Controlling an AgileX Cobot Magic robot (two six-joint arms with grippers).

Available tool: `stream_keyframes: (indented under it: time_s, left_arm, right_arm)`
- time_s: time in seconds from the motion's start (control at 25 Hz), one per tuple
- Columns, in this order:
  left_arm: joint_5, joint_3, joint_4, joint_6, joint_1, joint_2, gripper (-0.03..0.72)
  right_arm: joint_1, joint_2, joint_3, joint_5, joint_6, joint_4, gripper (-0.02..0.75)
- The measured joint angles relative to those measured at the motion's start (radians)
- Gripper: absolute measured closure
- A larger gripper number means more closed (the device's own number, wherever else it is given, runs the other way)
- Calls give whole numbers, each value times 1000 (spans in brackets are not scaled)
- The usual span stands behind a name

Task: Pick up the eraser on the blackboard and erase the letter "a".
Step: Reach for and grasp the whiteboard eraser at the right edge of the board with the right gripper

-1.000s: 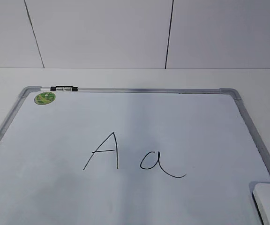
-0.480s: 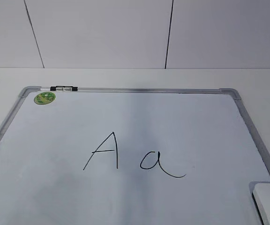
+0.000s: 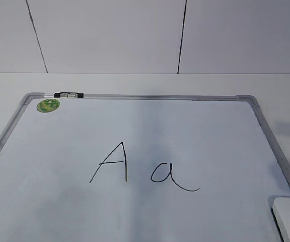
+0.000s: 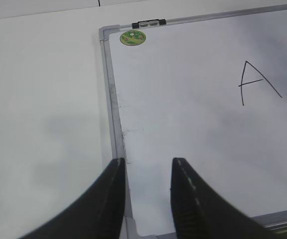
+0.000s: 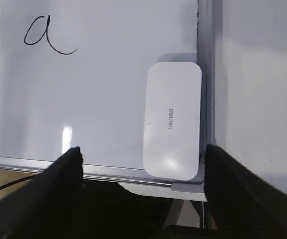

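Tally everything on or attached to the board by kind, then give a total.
Written letters: 2, capital "A" and the letter "a"
Eraser: 1
Green sticker: 1
Clip: 1
Total: 5

The eraser (image 5: 173, 119) is a white block with round corners and small grey letters on top. It lies flat in a near corner of the blackboard (image 3: 135, 97), right beside the grey frame, maybe touching it. The blackboard is big and white with a grey metal frame. The letter "a" (image 3: 170, 175) is thin and black, with a round loop and a long tail.
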State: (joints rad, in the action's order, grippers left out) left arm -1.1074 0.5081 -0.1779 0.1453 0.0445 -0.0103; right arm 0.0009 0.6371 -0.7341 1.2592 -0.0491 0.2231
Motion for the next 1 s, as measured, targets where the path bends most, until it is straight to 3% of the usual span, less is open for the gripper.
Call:
stream_keyframes:
  time_s: [0.68, 1.0]
  left_arm:
    - [0, 0, 0, 0, 0, 0, 453]
    - [0, 0, 0, 0, 0, 0, 453]
  right_arm:
    - [0, 133, 0, -5, 21, 10, 159]
    - [0, 201, -7, -9, 21, 69, 159]
